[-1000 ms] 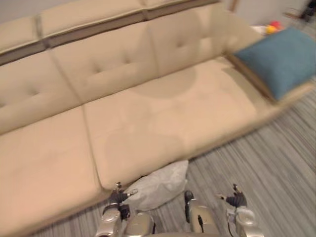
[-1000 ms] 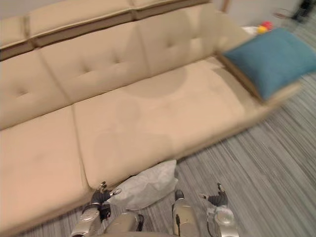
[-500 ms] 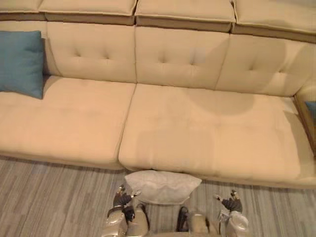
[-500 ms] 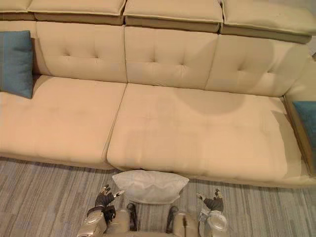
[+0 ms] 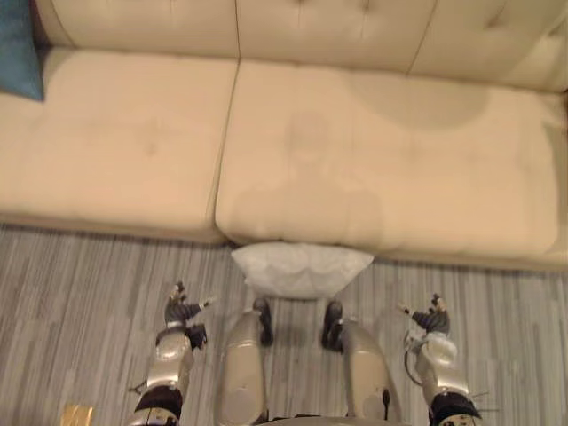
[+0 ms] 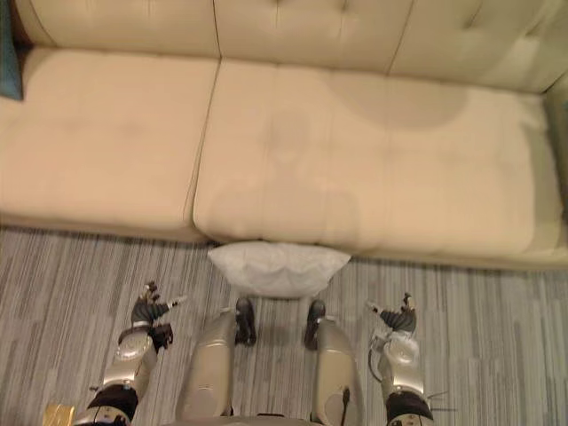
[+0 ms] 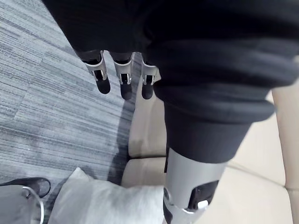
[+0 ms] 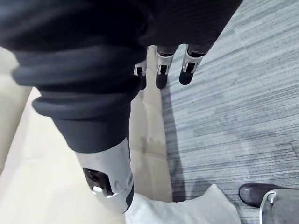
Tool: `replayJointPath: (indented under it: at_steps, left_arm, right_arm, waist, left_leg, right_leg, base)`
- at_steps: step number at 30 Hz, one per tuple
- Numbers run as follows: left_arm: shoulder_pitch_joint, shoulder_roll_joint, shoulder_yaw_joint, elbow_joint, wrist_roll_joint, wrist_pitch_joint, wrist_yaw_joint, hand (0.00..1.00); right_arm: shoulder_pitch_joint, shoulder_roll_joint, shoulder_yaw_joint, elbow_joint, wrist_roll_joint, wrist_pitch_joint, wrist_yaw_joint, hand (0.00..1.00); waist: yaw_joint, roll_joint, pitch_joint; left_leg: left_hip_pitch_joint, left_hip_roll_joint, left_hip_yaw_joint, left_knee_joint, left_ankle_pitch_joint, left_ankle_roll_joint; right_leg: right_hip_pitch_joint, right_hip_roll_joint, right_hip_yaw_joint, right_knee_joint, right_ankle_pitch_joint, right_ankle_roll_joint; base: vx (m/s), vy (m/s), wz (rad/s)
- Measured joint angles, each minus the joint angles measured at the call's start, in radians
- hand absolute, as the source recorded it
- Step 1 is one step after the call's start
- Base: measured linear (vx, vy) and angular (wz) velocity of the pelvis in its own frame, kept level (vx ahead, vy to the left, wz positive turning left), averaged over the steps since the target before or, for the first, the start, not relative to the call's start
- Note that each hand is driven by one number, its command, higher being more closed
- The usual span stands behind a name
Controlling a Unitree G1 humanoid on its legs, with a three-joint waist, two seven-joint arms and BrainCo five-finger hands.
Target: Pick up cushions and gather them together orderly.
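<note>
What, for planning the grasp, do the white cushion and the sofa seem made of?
White cushion: likely soft matte fabric, lightly creased, over yielding fill. Sofa: beige matte upholstery, perhaps microfibre or suede-like; no shine, soft rounded seat edges.

1. Two cushions: one white cushion [image 5: 302, 270] on the floor, touching the sofa's front edge, and one blue cushion [image 5: 18, 44], partly cut off, at the sofa's left end.
2. One beige sofa [image 5: 399, 53].
3. Two broad seat pads [image 5: 115, 142] on that sofa, side by side, with a single seam between them.
4. Two robot hands: one left hand [image 5: 182, 312] and one right hand [image 5: 429, 318], each with loose fingers around nothing.
5. One small yellow object [image 5: 76, 415] on the striped grey floor [image 5: 89, 293], too cut off to identify.
</note>
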Motion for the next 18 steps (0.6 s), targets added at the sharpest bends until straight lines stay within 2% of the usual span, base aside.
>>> replayJointPath:
  at_steps: [2, 4, 8, 12, 17, 18]
  left_arm:
    - [-0.082, 0.000, 0.050, -0.003, -0.044, -0.011, 0.018, 0.00]
    - [-0.151, 0.000, 0.069, -0.006, -0.055, -0.013, 0.030, 0.00]
    - [-0.289, -0.009, 0.069, -0.038, -0.056, -0.014, 0.033, 0.00]
    - [-0.394, -0.028, 0.024, -0.070, -0.057, -0.013, 0.043, 0.00]
    - [-0.524, -0.065, -0.060, -0.099, -0.053, -0.013, 0.065, 0.00]
    - [-0.557, -0.077, -0.087, -0.106, -0.051, -0.013, 0.075, 1.00]
  right_arm:
    - [-0.081, -0.016, 0.000, 0.001, 0.018, 0.000, -0.021, 0.00]
    - [-0.147, -0.026, 0.000, 0.002, 0.031, 0.001, -0.037, 0.00]
    - [-0.337, -0.055, 0.009, 0.001, 0.034, -0.003, -0.046, 0.00]
    - [-0.497, -0.071, 0.068, 0.000, 0.043, -0.007, -0.081, 0.00]
    - [-0.630, -0.063, 0.142, -0.009, 0.062, -0.008, -0.119, 0.00]
    - [-0.660, -0.044, 0.155, -0.009, 0.062, -0.008, -0.129, 1.00]
  waist:
    - [-0.002, 0.002, 0.032]
    - [-0.001, 0.005, 0.073]
    - [0.001, 0.004, 0.128]
    - [0.002, 0.006, 0.149]
    - [-0.002, 0.007, 0.152]
    - [-0.002, 0.007, 0.152]
  left_leg:
    - [-0.159, 0.000, -0.010, 0.082, -0.003, 0.006]
    - [-0.254, 0.002, -0.025, 0.143, -0.003, 0.006]
    - [-0.487, 0.010, -0.043, 0.280, -0.011, 0.019]
    - [-0.635, 0.023, -0.048, 0.354, -0.010, 0.021]
    - [-0.730, 0.028, -0.053, 0.389, -0.005, 0.018]
    - [-0.747, 0.033, -0.053, 0.402, -0.005, 0.019]
  right_leg:
    - [-0.160, -0.012, 0.009, 0.095, -0.006, -0.007]
    - [-0.250, -0.016, 0.012, 0.159, -0.011, -0.015]
    - [-0.487, -0.032, 0.021, 0.317, -0.041, -0.023]
    - [-0.647, -0.037, 0.035, 0.406, -0.042, -0.025]
    - [-0.746, -0.040, 0.037, 0.451, -0.044, -0.027]
    - [-0.764, -0.038, 0.038, 0.464, -0.044, -0.027]
  base:
    - [-0.19, 0.031, 0.02]
    - [-0.15, 0.003, 0.09]
    - [-0.11, -0.031, 0.06]
    - [-0.09, -0.051, -0.06]
    - [-0.07, -0.024, -0.02]
    - [-0.06, 0.000, -0.04]
